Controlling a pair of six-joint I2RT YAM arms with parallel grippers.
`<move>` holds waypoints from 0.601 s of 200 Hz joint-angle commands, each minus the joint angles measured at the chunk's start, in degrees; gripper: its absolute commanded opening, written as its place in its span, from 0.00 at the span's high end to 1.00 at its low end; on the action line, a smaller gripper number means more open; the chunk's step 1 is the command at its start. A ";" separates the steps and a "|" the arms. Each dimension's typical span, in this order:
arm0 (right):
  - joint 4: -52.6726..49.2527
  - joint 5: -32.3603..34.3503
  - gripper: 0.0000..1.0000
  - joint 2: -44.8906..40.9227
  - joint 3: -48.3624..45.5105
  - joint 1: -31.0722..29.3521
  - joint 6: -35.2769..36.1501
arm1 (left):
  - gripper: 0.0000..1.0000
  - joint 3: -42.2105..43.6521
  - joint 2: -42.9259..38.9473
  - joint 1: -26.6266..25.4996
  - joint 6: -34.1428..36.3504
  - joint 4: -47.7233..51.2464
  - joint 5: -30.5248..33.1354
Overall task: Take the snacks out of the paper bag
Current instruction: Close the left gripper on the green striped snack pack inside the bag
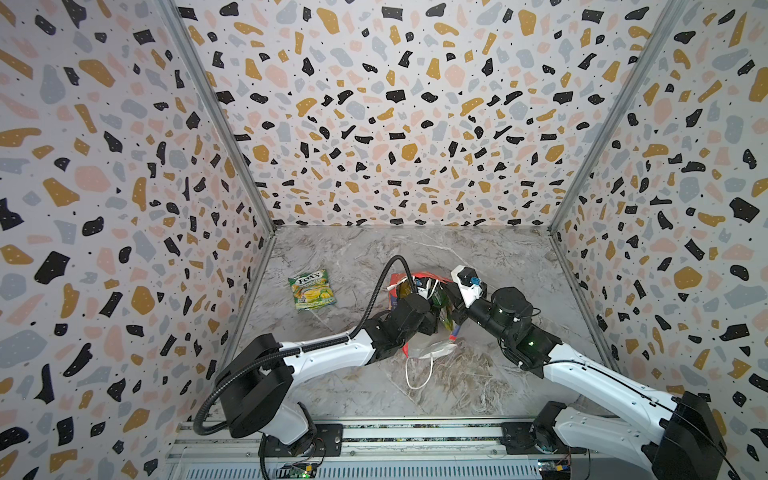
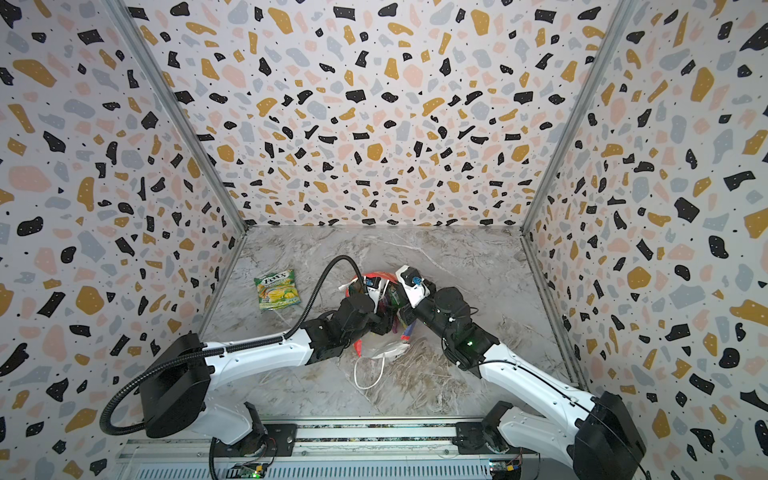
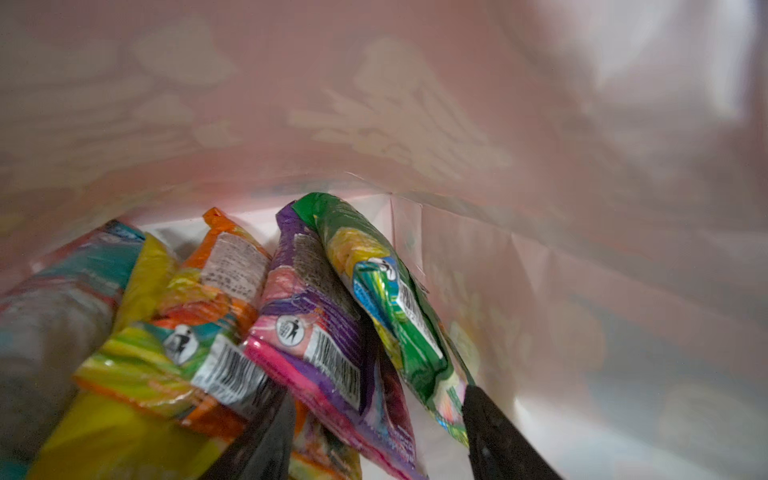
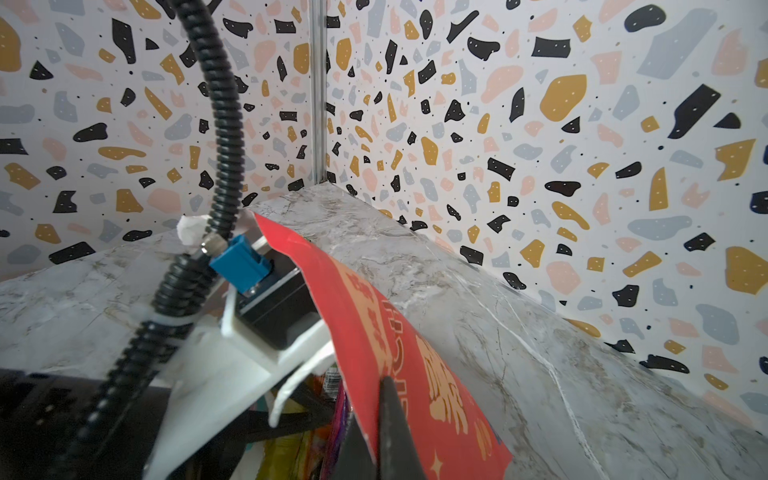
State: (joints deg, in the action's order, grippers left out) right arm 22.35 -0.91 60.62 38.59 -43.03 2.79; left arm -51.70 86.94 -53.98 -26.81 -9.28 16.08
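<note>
Low in both top views a metal rail (image 1: 374, 440) (image 2: 332, 444) runs from side to side. The two arms start from it. Past the rail is the tabletop (image 1: 478, 386) (image 2: 436, 382). It is shiny and looks like grey and brown marble with thin white lines.

The bag (image 1: 424, 353) (image 2: 380, 347) is in the middle of the tabletop, between the two arms. Its white inside shows on the near side and its red outside on the far side. A white cord (image 1: 419, 376) lies in a loop on the tabletop just in front of it.

The left end effector (image 3: 376, 392) is down inside the bag. Its two black fingers (image 3: 498, 432) are wide apart. The purple packet (image 3: 316, 316) and the green packet (image 3: 382, 282) lie between them. Beside these are the orange packet (image 3: 224, 266), the yellow packet (image 3: 141, 282) and the teal packet (image 3: 104, 266), all leaning together on the white bottom of the bag.

The right end effector (image 4: 380, 419) is pinched tight on the bag's red side, which has yellow letters on it.

Farther back and to the left, a FOX'S packet (image 1: 311, 289) (image 2: 277, 289) lies flat on the tabletop. It is well apart from the bag.

Farthest away are three walls (image 1: 395, 104). They are white with black, gold, pink and grey spots. A metal strip (image 1: 216, 116) runs up each far corner.
</note>
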 commanded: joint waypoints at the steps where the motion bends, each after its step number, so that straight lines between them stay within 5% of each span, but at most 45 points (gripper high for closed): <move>1: 5.58 2.26 1.00 -2.44 0.29 -0.22 -0.96 | 0.35 -3.21 2.45 1.28 1.84 -3.66 0.67; 48: 5.25 6.21 1.00 -1.12 1.20 -0.22 -2.69 | 0.39 -8.58 2.08 2.05 4.88 2.08 -1.16; 120: 6.02 7.81 1.00 0.14 1.29 -0.24 -3.74 | 0.44 -7.08 4.04 1.51 0.55 -2.04 -8.69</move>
State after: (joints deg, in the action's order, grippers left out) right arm 24.21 6.83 61.21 38.28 -43.03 0.27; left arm -58.00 88.92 -52.56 -24.67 -6.87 10.61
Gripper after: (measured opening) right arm 0.041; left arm 0.585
